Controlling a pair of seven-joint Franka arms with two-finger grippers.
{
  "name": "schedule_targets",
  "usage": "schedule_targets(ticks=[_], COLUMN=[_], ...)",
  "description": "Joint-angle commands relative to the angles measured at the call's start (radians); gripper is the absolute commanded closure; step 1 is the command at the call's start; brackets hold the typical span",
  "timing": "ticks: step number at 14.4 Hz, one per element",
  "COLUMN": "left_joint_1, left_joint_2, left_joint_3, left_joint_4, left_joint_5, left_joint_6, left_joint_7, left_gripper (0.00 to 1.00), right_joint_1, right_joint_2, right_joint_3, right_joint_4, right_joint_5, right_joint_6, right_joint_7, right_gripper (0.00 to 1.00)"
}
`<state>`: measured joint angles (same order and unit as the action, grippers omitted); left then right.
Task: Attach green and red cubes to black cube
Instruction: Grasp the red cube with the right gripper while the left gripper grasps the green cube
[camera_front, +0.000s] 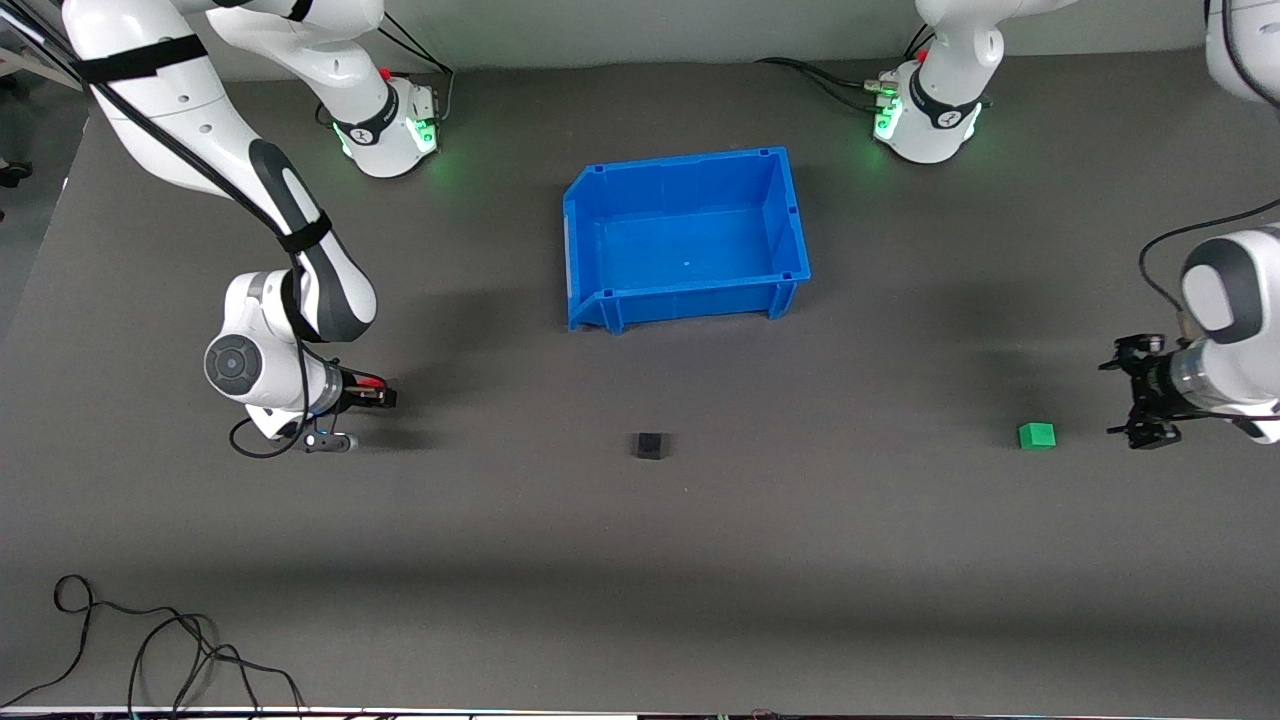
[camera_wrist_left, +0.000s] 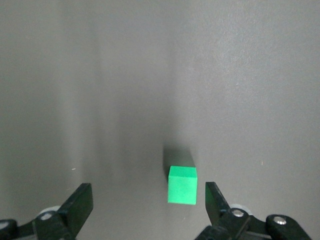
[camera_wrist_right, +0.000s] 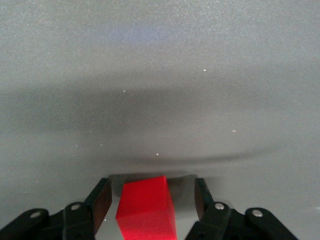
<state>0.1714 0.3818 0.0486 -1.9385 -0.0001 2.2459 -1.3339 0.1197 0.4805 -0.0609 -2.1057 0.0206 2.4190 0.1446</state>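
The black cube (camera_front: 651, 445) sits on the dark table, nearer to the front camera than the blue bin. The green cube (camera_front: 1036, 435) lies toward the left arm's end of the table. My left gripper (camera_front: 1115, 398) is open beside it. In the left wrist view the green cube (camera_wrist_left: 182, 185) lies between the spread fingers, close to one fingertip (camera_wrist_left: 212, 197), and my left gripper (camera_wrist_left: 146, 192) does not touch it. My right gripper (camera_front: 358, 418) is low at the right arm's end. In the right wrist view it (camera_wrist_right: 150, 187) is open around the red cube (camera_wrist_right: 146, 207), with a gap on each side.
An empty blue bin (camera_front: 680, 165) stands mid-table, between the two arm bases and the black cube. Loose black cables (camera_front: 150, 650) lie at the table's front edge toward the right arm's end.
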Motion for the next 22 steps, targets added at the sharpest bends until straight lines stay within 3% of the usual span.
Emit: schedule_targets(ticks=[1, 4, 8, 13, 15, 18, 22], left_joint_1=[-0.030, -0.033, -0.041, -0.067, -0.076, -0.087, -0.081], left_joint_2=[0.046, 0.095, 0.166, 0.187, 0.200, 0.206, 0.206], left_joint_3=[0.005, 0.004, 0.005, 0.005, 0.005, 0.007, 0.008], left_joint_4=[-0.020, -0.017, -0.010, -0.007, -0.007, -0.007, -0.008], left_joint_5=[-0.008, -0.006, -0.004, -0.004, -0.003, -0.003, 0.006], left_joint_6=[0.101, 0.179, 0.280, 0.299, 0.305, 0.305, 0.304], left_joint_7=[-0.044, -0.050, -0.050, -0.079, -0.088, -0.090, -0.090], left_gripper=[0.00, 0.00, 0.00, 0.00, 0.02, 0.11, 0.15], right_joint_1=[0.006, 0.003, -0.002, 0.000, 0.008, 0.061, 0.191], right_joint_2=[-0.005, -0.011, -0.011, -0.010, -0.008, 0.015, 0.128], right_joint_3=[-0.004, -0.004, -0.004, -0.004, -0.004, 0.010, 0.010], right_joint_4=[0.016, 0.016, 0.025, 0.220, 0.280, 0.343, 0.491], right_joint_5=[0.010, 0.010, 0.013, 0.110, 0.110, 0.111, 0.113], right_joint_6=[-0.009, -0.034, -0.056, -0.338, -0.363, -0.362, -0.362], right_joint_7=[0.000, -0.003, 0.012, 0.108, 0.176, 0.431, 0.930], right_gripper=[0.44, 0.48, 0.79, 0.83, 0.86, 0.88, 0.87])
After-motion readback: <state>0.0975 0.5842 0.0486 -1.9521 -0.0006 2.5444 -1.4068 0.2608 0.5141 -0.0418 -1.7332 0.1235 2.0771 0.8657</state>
